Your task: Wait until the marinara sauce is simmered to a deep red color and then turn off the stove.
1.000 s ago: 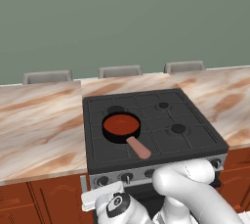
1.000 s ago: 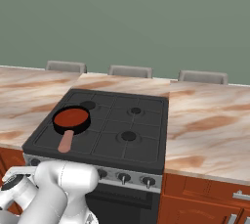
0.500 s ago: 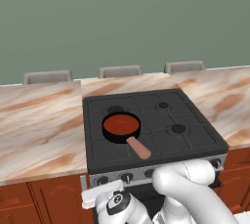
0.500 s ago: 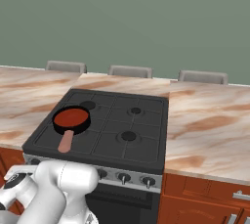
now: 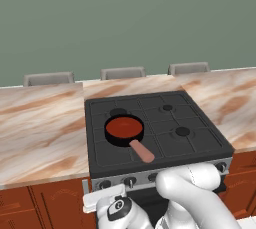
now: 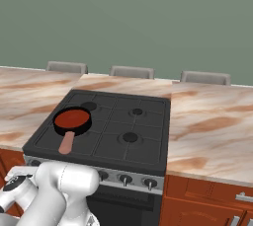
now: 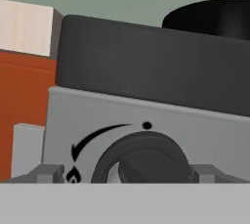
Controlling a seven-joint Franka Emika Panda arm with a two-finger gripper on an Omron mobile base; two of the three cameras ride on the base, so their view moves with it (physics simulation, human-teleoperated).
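My claw [image 7: 129, 174] stands with its jaws wide apart, one grey fingertip [image 7: 48, 173] on either side of a dark stove knob [image 7: 141, 162] on the silver front panel, gripping nothing. The stove [image 5: 200, 135] sits sunk into the marbled tan bench [image 5: 40, 123], a black square cooktop whose front edge faces me and whose knob row [image 6: 123, 179] runs along that edge. The marinara sauce [image 5: 123, 127], a flat deep-red disc, fills a small black pan [image 5: 112, 138] on the front-left burner area of the cooktop. The pan's pinkish-tan handle [image 5: 142, 151] gives it its long axis: it points from the pan toward the stove's front edge, slanting a little to the right in the left base view, and ends short of the knob panel. The right half of the cooktop, with two round burners [image 5: 182, 132], lies bare, and the bench stretches open on both sides of the stove. Three grey stool backs [image 6: 132, 72] line the far edge of the bench under a green wall [image 6: 148, 22]. Red-brown cabinet fronts [image 6: 207, 200] run below the bench.
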